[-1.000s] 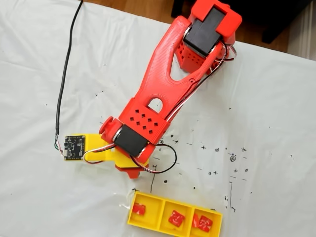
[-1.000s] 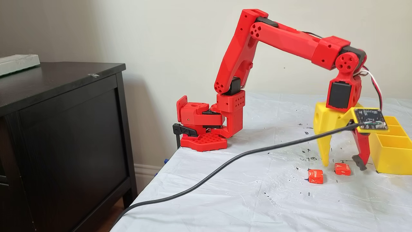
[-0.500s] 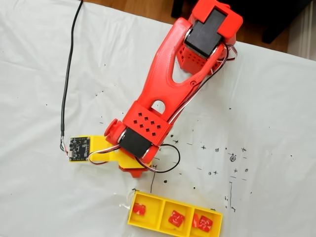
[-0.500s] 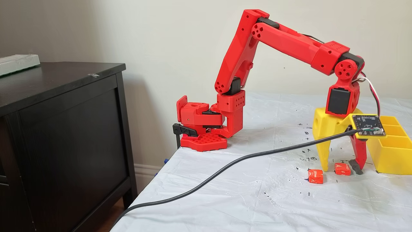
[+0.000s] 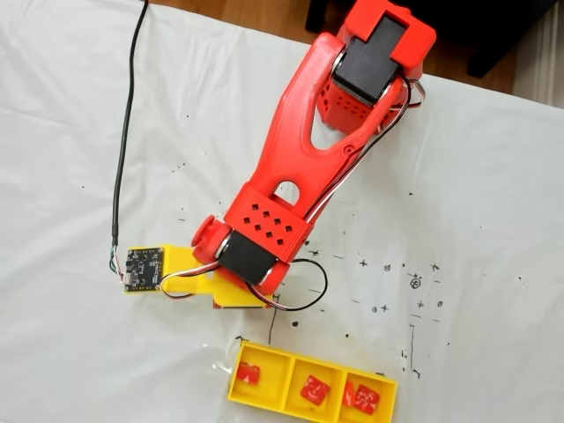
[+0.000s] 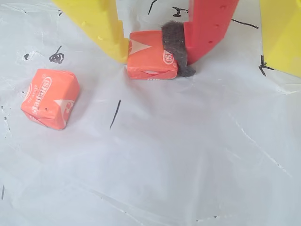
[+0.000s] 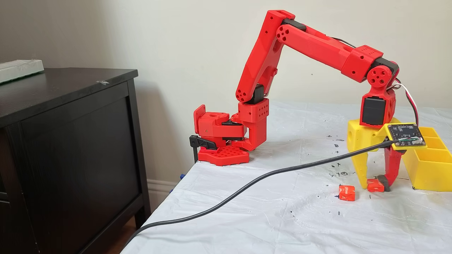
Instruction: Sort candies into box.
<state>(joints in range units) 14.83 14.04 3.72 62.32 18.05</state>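
Candies are seen in the wrist view: a loose candy (image 6: 49, 98) lies left on the table (image 6: 178, 155); another, the gripped candy (image 6: 149, 55), is pinched in the hand (image 6: 153, 49). Lifting toward the box (image 7: 429, 165) at right is judged next.

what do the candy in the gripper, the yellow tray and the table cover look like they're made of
Candy: glossy printed wrapper with folded ends, likely waxed paper or foil. Tray: matte yellow plastic with thin rigid walls, possibly 3D printed. Table cover: thin whitish plastic sheet, wrinkled and shiny.
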